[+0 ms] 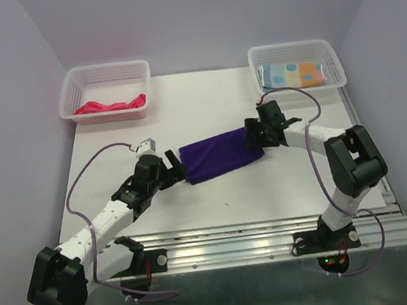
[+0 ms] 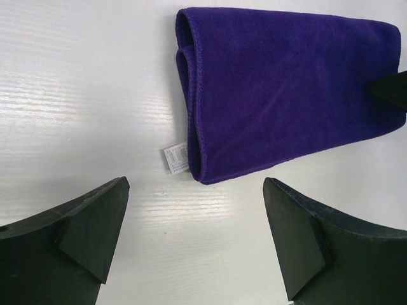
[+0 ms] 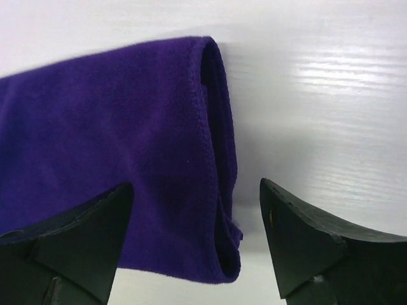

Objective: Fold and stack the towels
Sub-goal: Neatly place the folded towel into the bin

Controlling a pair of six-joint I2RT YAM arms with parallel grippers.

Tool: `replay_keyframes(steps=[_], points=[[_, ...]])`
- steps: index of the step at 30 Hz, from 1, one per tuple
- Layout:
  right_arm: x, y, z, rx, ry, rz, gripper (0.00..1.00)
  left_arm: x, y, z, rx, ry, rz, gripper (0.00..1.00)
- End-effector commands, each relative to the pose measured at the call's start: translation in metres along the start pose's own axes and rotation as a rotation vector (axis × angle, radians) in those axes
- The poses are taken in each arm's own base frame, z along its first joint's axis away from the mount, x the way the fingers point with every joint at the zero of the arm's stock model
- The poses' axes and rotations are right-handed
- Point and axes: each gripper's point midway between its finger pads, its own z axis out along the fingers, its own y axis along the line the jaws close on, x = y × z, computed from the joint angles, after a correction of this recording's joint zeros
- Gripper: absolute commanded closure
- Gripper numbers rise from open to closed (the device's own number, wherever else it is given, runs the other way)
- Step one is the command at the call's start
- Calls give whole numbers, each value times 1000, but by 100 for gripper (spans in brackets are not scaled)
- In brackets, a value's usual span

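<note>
A dark purple towel [image 1: 221,156] lies folded in a long strip mid-table, its white label [image 2: 175,157] at the left end. My left gripper [image 1: 176,167] stands open just off that end, jaws wide over bare table [image 2: 196,184], the towel [image 2: 286,89] beyond them. My right gripper [image 1: 253,138] is open over the right end; the towel's folded edge [image 3: 216,159] lies between its spread fingers [image 3: 197,185], not pinched. A pink-red towel [image 1: 110,105] lies crumpled in the left basket. A folded light-blue spotted towel [image 1: 294,74] sits in the right basket.
Two white mesh baskets stand at the table's back corners, one left [image 1: 103,75] and one right [image 1: 333,60]. An aluminium rail [image 1: 257,238] carrying the arm bases runs along the near edge. Walls close in on the left, back and right.
</note>
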Motion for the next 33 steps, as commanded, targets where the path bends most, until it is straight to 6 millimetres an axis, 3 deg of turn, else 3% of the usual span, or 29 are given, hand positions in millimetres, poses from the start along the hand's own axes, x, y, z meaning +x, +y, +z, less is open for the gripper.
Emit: replay_keyframes(steps=[1, 4, 8, 11, 15, 17, 19, 20, 23, 26, 27, 29, 31, 33], points=[[0, -3, 8, 69, 6, -19, 22, -13, -4, -4, -1, -51, -3, 1], [14, -3, 19, 74, 46, -36, 33, -11, -3, -4, -1, -46, -6, 1], [22, -1, 23, 91, 57, -60, 61, -12, -2, -4, -3, -53, -6, 1], [15, 3, 24, 87, 46, -89, 73, -13, -2, -6, 0, -59, -7, 1], [-13, 20, 23, 53, -8, -170, 92, -15, -2, -7, -3, -71, -9, 1], [-39, 30, 20, 47, -61, -239, 95, -12, 4, -8, -28, -62, -4, 1], [-51, 30, 22, 69, -72, -296, 98, -15, 6, -8, -39, -72, -5, 1], [-73, 40, 17, 60, -115, -311, 99, -15, 7, -8, -45, -73, -4, 1], [-99, 47, 18, 73, -144, -363, 99, -18, 8, -9, -60, -80, -2, 1], [-111, 51, 25, 79, -142, -409, 99, -21, 10, -9, -77, -89, 2, 1], [-127, 59, 23, 69, -173, -414, 99, -22, 11, -9, -84, -95, 3, 1], [-134, 60, 35, 85, -161, -461, 99, -24, 12, -9, -91, -99, 7, 1], [-158, 64, 33, 116, -194, -478, 99, -25, 14, -8, -106, -103, 9, 1], [-156, 59, 49, 153, -157, -500, 99, -27, 15, -9, -115, -109, 11, 1]])
